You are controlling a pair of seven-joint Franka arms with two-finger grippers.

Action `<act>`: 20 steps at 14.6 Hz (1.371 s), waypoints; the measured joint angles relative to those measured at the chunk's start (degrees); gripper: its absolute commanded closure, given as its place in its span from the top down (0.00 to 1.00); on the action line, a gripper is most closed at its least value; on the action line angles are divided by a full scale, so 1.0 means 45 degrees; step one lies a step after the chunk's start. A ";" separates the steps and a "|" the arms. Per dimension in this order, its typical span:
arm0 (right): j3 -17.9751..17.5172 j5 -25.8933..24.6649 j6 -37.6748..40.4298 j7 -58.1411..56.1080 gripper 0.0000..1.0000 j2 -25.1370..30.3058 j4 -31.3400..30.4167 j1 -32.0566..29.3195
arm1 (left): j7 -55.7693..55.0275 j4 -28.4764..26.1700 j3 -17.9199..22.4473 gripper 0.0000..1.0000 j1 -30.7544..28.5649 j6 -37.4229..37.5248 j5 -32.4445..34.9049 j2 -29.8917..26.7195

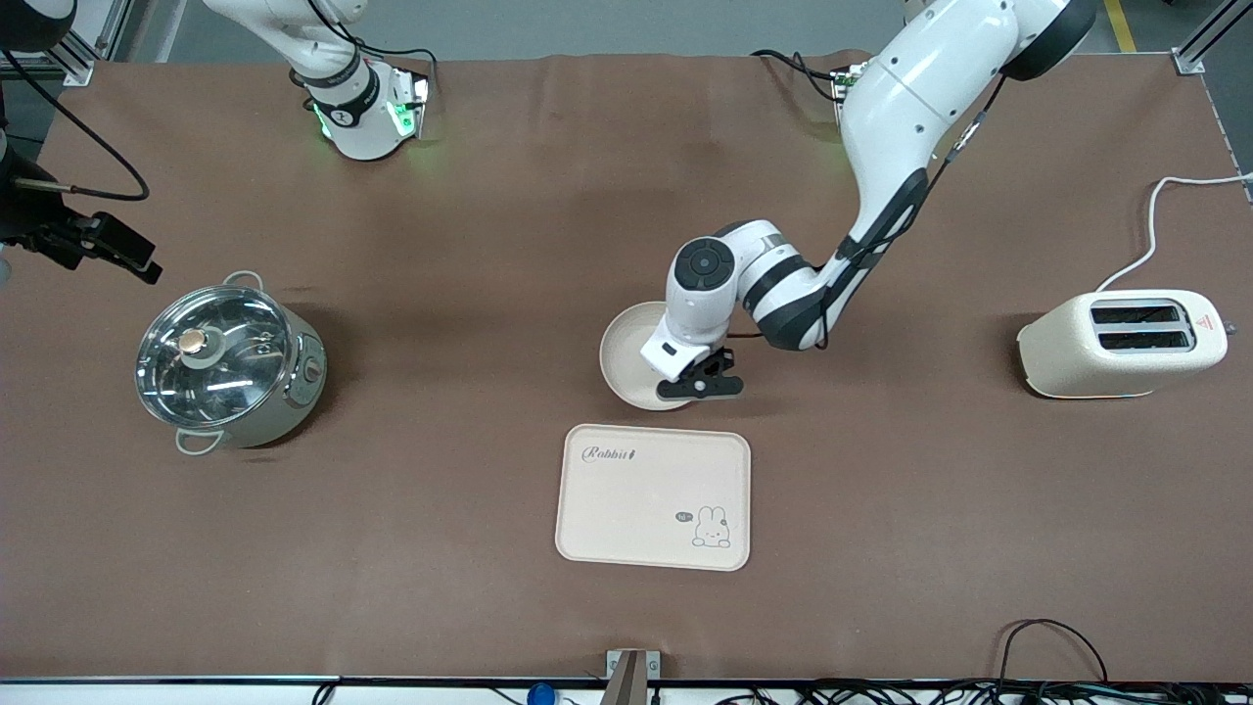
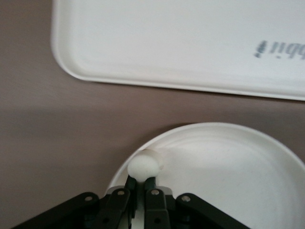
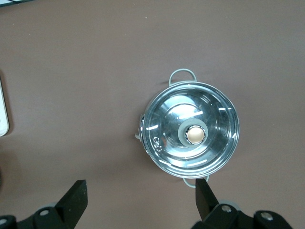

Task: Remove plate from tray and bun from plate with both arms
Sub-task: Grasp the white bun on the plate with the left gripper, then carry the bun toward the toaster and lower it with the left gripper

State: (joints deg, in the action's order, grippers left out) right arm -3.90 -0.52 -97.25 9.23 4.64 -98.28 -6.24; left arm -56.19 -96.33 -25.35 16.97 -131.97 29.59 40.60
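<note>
The round cream plate (image 1: 626, 345) lies on the brown table just farther from the front camera than the rabbit tray (image 1: 636, 509). My left gripper (image 1: 697, 387) hangs over the plate's rim on the tray side. In the left wrist view its fingers (image 2: 141, 183) are shut on the bun (image 2: 143, 164), a small pale rounded lump, right at the rim of the plate (image 2: 228, 176). I cannot tell whether the bun touches the plate. My right gripper (image 1: 103, 247) is open and empty in the air near the pot; in its wrist view (image 3: 140, 200) only bare table lies between the fingers.
A steel pot with a glass lid (image 1: 227, 360) stands toward the right arm's end and shows in the right wrist view (image 3: 190, 131). A cream toaster (image 1: 1126, 343) stands toward the left arm's end. The tray's edge (image 2: 190, 43) lies close to the plate.
</note>
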 measured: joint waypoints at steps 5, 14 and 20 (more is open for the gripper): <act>-0.0010 0.0009 0.0060 -0.0129 1.00 -0.0857 0.1350 -0.0366 | 0.4550 -0.0493 -0.1555 0.02 -0.3969 0.1362 -0.0165 -0.1486; -0.0161 0.0000 0.1309 -0.1478 1.00 -0.0991 0.2148 -0.0076 | 0.9752 -0.1982 -0.3668 1.00 -1.0298 0.0429 -0.0189 0.0149; -0.0064 0.0001 0.1388 -0.2047 1.00 -0.0990 0.2634 -0.0111 | 0.9533 -0.1875 -0.3928 1.00 -0.9893 0.0286 -0.0189 0.0247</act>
State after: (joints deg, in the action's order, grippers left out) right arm -4.18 -0.51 -91.01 0.02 0.19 -86.43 -6.74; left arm -13.30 -104.77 -43.03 -27.55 -130.68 28.74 41.71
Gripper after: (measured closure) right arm 0.000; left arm 0.031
